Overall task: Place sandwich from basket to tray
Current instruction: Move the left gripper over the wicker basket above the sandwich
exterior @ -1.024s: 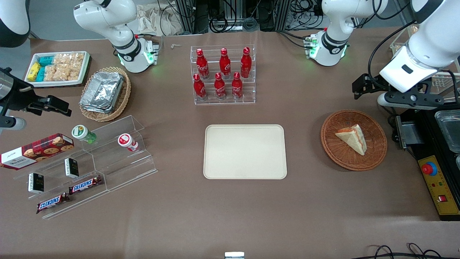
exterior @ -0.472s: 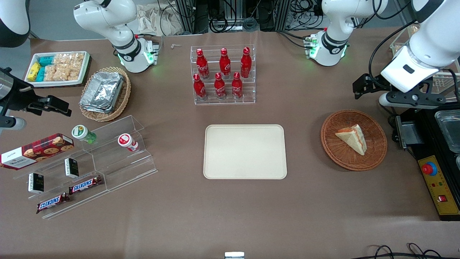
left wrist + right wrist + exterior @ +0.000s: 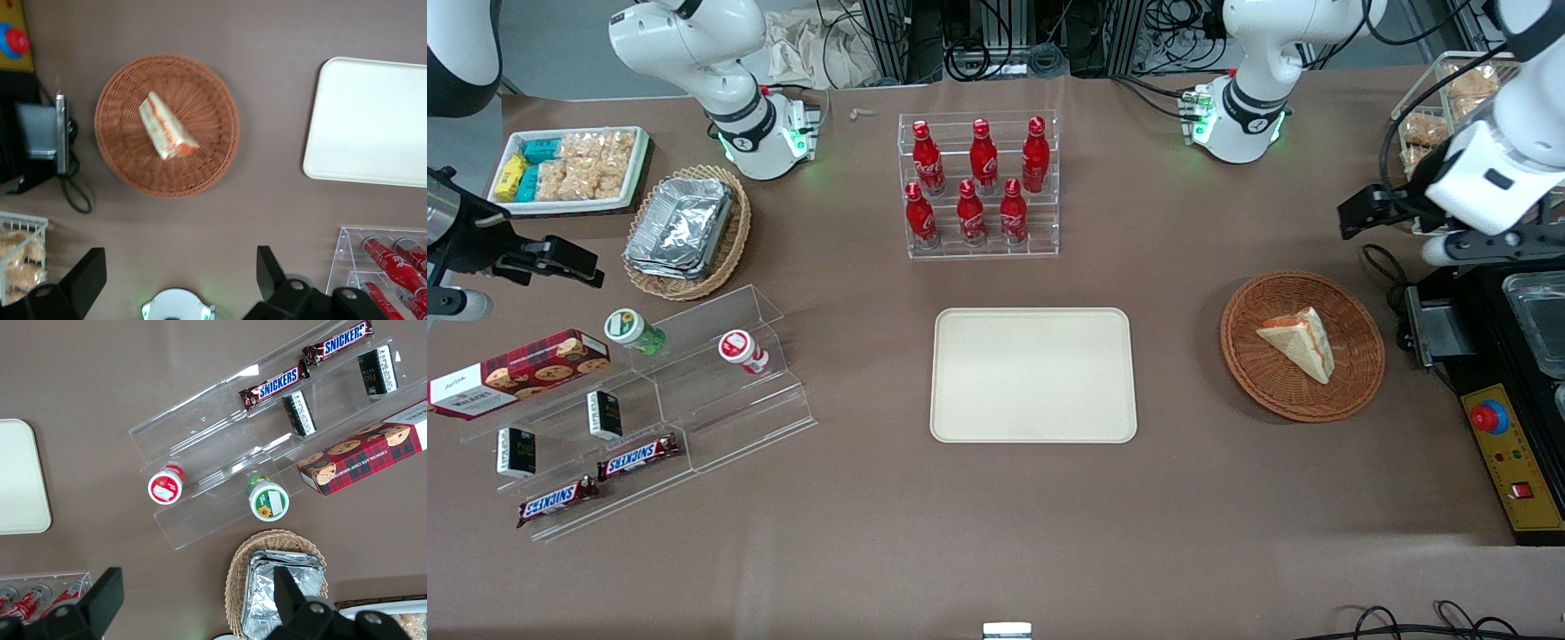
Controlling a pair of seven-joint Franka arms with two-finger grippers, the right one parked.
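The sandwich, a pale bread wedge with a red-orange stripe, lies in the round reddish-brown basket. The cream tray sits flat at mid-table, beside the basket toward the parked arm's end, with nothing on it. My gripper hangs high above the table, farther from the front camera than the basket and toward the working arm's end. Its fingers stand wide apart and open, with only bare table and another arm's white base seen between them.
A clear rack of red bottles stands farther from the front camera than the tray. A black box with a red button borders the basket at the working arm's end. A wire basket of pastries stands near my arm's base.
My gripper has drifted toward the working arm's end of the table, uncovering the wire basket of pastries. The sandwich, basket and tray have not moved.
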